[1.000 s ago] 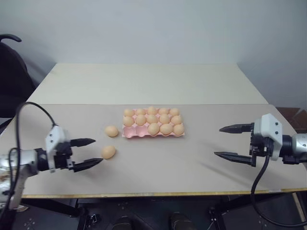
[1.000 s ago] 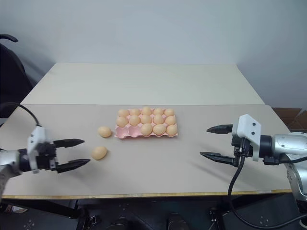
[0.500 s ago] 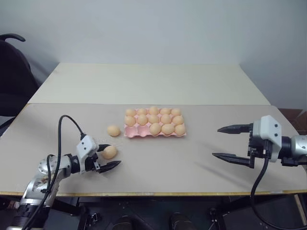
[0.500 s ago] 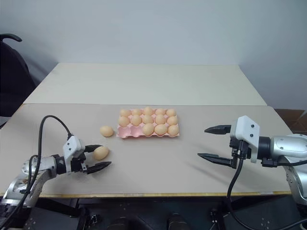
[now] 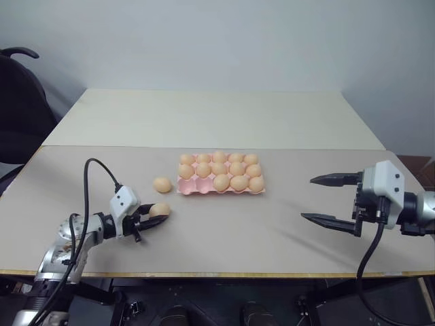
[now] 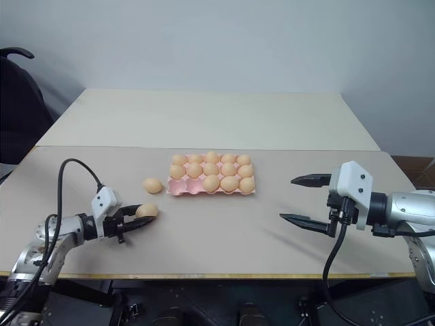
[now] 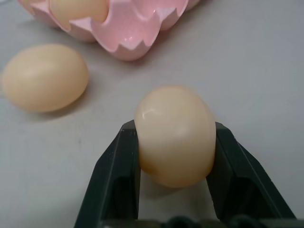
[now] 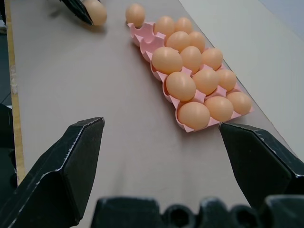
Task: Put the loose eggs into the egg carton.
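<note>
Your left gripper (image 5: 151,219) is clamped on one loose egg (image 7: 175,135): in the left wrist view both black fingers (image 7: 116,185) press flat against its sides, and it sits low over the table (image 5: 224,238), near the front edge on your left side. You cannot tell from these pictures whether the egg touches the tabletop.

The second loose egg (image 5: 162,185) lies on the table just beside the left end of the egg carton (image 6: 175,191), apart from the held one.

The pink carton sits mid-table with eggs in most cups; its front-left corner cup (image 7: 124,29) looks empty in the left wrist view.

Your right gripper (image 5: 327,199) hangs above the table on the right, well apart from the carton, its fingers (image 8: 61,168) spread wide with nothing between them.
</note>
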You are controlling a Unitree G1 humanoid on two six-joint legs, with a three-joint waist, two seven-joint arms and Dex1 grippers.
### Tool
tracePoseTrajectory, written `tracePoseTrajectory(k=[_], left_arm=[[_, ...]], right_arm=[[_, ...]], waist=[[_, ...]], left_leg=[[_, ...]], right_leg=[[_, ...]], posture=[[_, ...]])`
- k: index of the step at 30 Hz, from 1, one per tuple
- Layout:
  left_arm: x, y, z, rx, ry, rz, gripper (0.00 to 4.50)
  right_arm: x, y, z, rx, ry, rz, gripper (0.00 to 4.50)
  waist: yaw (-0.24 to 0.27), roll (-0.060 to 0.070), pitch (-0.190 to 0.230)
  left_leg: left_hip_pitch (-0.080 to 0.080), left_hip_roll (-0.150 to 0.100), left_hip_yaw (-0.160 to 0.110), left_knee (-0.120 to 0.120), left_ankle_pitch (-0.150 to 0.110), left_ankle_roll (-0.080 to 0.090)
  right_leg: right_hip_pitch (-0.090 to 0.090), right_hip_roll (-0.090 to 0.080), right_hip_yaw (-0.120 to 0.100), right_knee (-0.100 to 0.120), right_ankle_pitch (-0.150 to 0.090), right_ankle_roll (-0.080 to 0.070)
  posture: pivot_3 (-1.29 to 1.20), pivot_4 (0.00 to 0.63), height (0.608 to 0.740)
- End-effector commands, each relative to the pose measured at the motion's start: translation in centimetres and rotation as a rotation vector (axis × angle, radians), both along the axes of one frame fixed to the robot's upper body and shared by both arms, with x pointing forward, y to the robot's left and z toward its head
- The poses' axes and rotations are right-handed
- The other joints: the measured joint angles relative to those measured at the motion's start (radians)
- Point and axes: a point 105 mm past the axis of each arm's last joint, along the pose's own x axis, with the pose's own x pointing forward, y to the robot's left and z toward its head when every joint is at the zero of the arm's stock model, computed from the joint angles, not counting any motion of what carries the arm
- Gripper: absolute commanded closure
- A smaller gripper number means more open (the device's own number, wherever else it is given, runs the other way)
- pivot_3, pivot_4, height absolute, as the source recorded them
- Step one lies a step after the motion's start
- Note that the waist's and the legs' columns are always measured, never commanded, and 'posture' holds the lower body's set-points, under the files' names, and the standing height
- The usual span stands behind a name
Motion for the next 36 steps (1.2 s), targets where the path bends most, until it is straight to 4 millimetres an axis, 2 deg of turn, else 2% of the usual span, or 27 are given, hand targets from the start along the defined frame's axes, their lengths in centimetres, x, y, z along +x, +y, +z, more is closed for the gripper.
tracePoseTrajectory(k=[1,5,11,16,20,29,34,36], left_arm=[[0.4,-1.7,4.2,-0.063,-0.119,-0.073,2.92],[1.8,-4.2,5.3,-0.084,-0.147,-0.117,2.92],[5.3,-7.2,4.5,-0.019,-0.161,-0.116,2.92],[7.8,-8.7,3.9,0.032,-0.173,-0.077,2.92],[8.2,-9.5,3.8,0.030,-0.155,-0.105,2.92],[7.7,-8.8,4.4,-0.007,-0.159,-0.121,0.02],[6.8,-7.8,6.0,-0.031,-0.204,-0.134,0.02],[5.8,-6.4,7.2,-0.051,-0.219,-0.139,0.02]], right_arm=[[-0.3,0.1,1.1,-0.001,-0.041,0.005,0.00],[-0.2,0.2,1.1,0.002,-0.044,0.006,0.00],[-0.3,0.4,1.2,0.008,-0.052,0.002,0.00],[-0.5,0.4,1.3,0.014,-0.058,-0.008,0.00],[-0.6,0.5,1.2,0.016,-0.059,-0.016,0.00],[-0.6,0.5,1.3,0.024,-0.063,-0.025,0.00],[-0.3,0.6,1.5,0.025,-0.067,-0.019,0.00],[-0.2,0.7,1.5,0.028,-0.068,-0.015,0.00]], waist=[[0.003,0.000,0.000],[0.005,0.000,0.000],[0.003,0.000,0.000],[0.001,0.000,0.000],[0.000,0.000,0.000],[0.001,0.000,0.000],[-0.002,0.000,0.000],[-0.003,0.000,0.000]], left_leg=[[0.000,0.000,0.000,0.000,0.000,0.000],[0.000,0.000,-0.001,0.000,0.000,0.000],[0.000,-0.001,-0.002,0.002,0.000,0.000],[-0.001,-0.001,-0.002,0.002,0.000,0.000],[-0.002,-0.002,-0.002,0.002,0.000,0.000],[-0.002,-0.002,-0.002,0.002,0.000,0.000],[-0.002,-0.001,-0.002,0.002,0.000,0.000],[-0.002,-0.001,-0.002,0.002,0.000,0.000]], right_leg=[[0.000,0.000,0.000,0.000,0.000,0.000],[0.001,0.000,0.000,-0.001,0.000,0.000],[0.002,0.000,0.000,-0.001,0.000,0.001],[0.001,0.000,0.000,-0.001,0.001,0.001],[0.001,0.000,0.000,-0.001,0.001,0.001],[0.001,0.000,0.000,-0.001,0.001,0.001],[0.001,0.000,0.000,-0.001,0.001,0.001],[0.001,0.000,0.000,-0.001,0.001,0.001]], posture=[[0.00,0.150,0.740],[0.00,0.150,0.740],[0.00,0.150,0.740],[0.00,0.150,0.740],[0.00,0.150,0.740],[0.00,0.150,0.740],[0.00,0.150,0.740],[0.00,0.150,0.740]])
